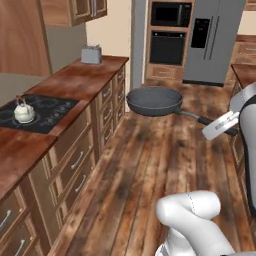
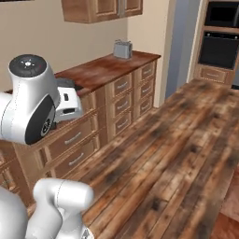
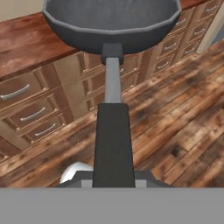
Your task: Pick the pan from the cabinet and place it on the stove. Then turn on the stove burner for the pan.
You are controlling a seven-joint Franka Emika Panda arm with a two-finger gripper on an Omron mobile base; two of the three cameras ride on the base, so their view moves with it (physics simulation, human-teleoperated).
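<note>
The dark grey pan point(image 1: 154, 101) hangs level in the air over the wooden floor, right of the counter, with its long black handle point(image 1: 200, 119) pointing right. My gripper point(image 1: 223, 126) is shut on the end of that handle. In the hand view the pan point(image 3: 111, 22) lies straight ahead, and its handle point(image 3: 113, 140) runs back into my gripper point(image 3: 113, 180). The black stove point(image 1: 47, 112) is set into the counter to the pan's left, lower than the pan. The brown wall cabinet point(image 1: 75, 11) hangs above the counter's far end and also appears as the cabinet point(image 2: 100, 9).
A small white kettle point(image 1: 23, 112) stands on the stove's near-left burner. A toaster point(image 1: 91, 54) sits at the counter's far end. Drawers with silver pulls point(image 1: 77, 160) line the counter front. An oven stack point(image 1: 168, 40) and a fridge point(image 1: 212, 40) stand at the far wall.
</note>
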